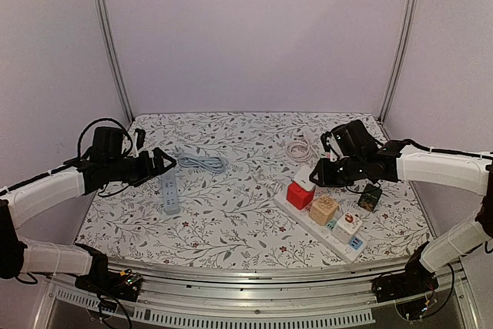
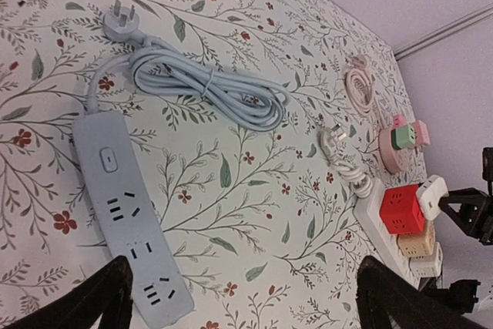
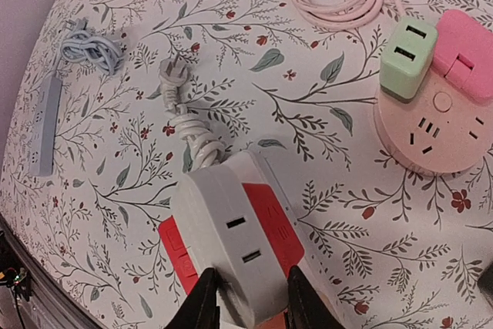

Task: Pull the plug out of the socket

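Right gripper (image 3: 250,294) is clamped on the white plug (image 3: 227,240), jaws narrow, one pressed to each side of it. The plug sits right against the red cube socket (image 3: 281,229), at the far end of the white power strip (image 1: 308,221) on the right side of the table. I can't tell from any view whether its pins are seated or out. Left gripper (image 2: 245,275) is spread wide and holds nothing. It hangs above the blue power strip (image 2: 127,213) on the left, well apart from the plug.
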{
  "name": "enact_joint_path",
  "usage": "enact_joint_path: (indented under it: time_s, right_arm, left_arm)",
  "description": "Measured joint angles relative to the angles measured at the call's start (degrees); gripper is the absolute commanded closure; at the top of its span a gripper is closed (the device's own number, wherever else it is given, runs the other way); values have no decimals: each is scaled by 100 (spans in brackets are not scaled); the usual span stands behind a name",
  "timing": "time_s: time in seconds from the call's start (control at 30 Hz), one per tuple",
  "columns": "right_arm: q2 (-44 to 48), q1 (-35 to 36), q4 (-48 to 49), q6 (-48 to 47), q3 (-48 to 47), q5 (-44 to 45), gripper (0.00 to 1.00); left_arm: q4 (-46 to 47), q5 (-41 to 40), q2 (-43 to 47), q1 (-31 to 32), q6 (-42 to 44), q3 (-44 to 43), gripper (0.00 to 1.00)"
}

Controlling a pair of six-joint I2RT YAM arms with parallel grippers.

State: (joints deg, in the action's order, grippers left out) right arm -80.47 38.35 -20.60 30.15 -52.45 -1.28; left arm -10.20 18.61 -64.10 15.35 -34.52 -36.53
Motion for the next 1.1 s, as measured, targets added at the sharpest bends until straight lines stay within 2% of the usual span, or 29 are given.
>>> enact_joint_path:
  time_s: [0.43,0.6,0.73,0.83,1.1]
  right_arm:
    - [243,619,-243,-136,-9,31,63]
    - [474,664,-260,-284,2,136,52]
    - [496,623,-387,-354,0,332,33]
    - [490,509,-415,-452,0,326,26]
    - [28,-7,-262,-656,-55,-372,28]
  left_arm:
    - [-2,2,11,2,-2,173,0]
    - [0,-2,90,2,-4,173,1]
    - [-2,0,87,2,-9,173,0]
    - [-4,0,87,2,-20,173,1]
    - [-44,4,90,2,-22,173,0]
